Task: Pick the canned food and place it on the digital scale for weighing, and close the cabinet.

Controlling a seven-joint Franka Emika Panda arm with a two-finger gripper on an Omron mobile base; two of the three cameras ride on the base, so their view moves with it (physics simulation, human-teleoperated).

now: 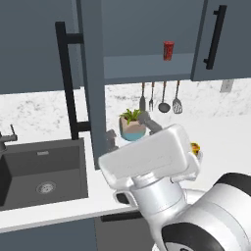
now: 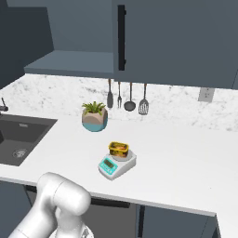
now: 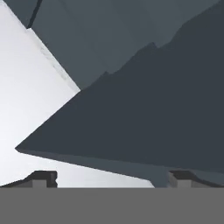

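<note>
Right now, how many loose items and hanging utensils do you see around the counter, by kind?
Cans: 2, the canned food on the digital scale, the red can in the cabinet
Scales: 1
Potted plants: 1
Hanging utensils: 4
Total: 8

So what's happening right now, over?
Hand open, empty, near cabinet door. Canned food sits on digital scale. Cabinet door not yet shut; nothing in the way.
</note>
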